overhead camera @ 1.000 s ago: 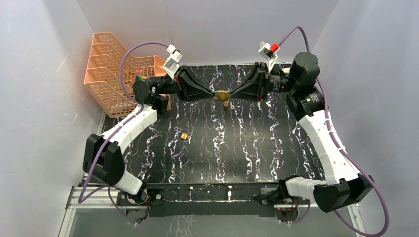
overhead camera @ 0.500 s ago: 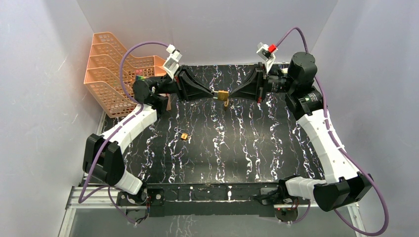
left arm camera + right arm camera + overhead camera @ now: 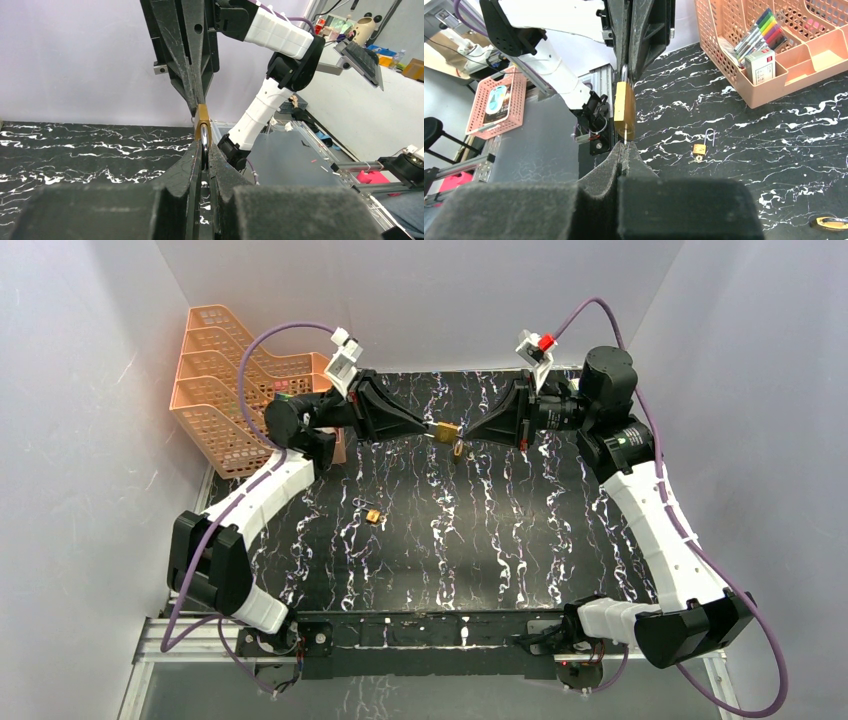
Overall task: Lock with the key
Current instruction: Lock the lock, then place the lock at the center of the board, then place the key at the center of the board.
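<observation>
The left end effector (image 3: pixel 433 430) pinches the padlock (image 3: pixel 447 430) steady midair so the right end effector (image 3: pixel 464 434), pinching the key (image 3: pixel 625 136), can turn.

Gold padlock (image 3: pixel 447 430) against a black table (image 3: pixel 500 540) veined with white streaks. Peach mesh basket (image 3: pixel 215 400), multicoloured pens (image 3: pixel 758 32), white arms (image 3: pixel 655 510), purple cables (image 3: pixel 598 301); a smaller lock (image 3: pixel 373 516) is also gold.

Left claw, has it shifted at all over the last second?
Yes, slightly: the left claw, shut on the padlock, has drifted up-left in the top view, toward the orange rack. The right claw holds the key.
</observation>
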`<state>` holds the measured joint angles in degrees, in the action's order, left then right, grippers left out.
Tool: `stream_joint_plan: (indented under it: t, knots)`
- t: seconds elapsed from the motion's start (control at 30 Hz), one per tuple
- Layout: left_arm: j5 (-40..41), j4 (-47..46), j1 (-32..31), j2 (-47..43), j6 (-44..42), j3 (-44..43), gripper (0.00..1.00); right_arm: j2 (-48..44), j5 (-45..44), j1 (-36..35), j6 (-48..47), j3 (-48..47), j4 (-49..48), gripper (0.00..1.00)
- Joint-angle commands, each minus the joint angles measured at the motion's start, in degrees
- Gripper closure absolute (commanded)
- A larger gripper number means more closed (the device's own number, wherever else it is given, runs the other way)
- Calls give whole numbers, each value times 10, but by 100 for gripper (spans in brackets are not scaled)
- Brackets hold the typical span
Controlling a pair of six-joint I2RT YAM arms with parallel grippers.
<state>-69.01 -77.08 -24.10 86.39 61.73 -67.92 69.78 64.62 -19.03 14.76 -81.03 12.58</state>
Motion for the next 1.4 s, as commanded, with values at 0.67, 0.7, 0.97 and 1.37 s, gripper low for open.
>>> stream_joint_plan:
  t: [0.67, 0.7, 0.97, 1.37]
  knots:
    - [-4, 23, 47, -87, -32, 96, 100, -29, -92, 6, -68, -5, 86, 100]
    - [-3, 34, 48, -93, -41, 103, 100, -31, -105, 6, -74, -3, 98, 100]
    - [22, 195, 50, -126, -154, 119, 100, -43, -225, 7, -94, 10, 149, 100]
    - [275, 599, -33, -138, -418, 73, 100, -68, -348, 7, -64, 87, 141, 100]
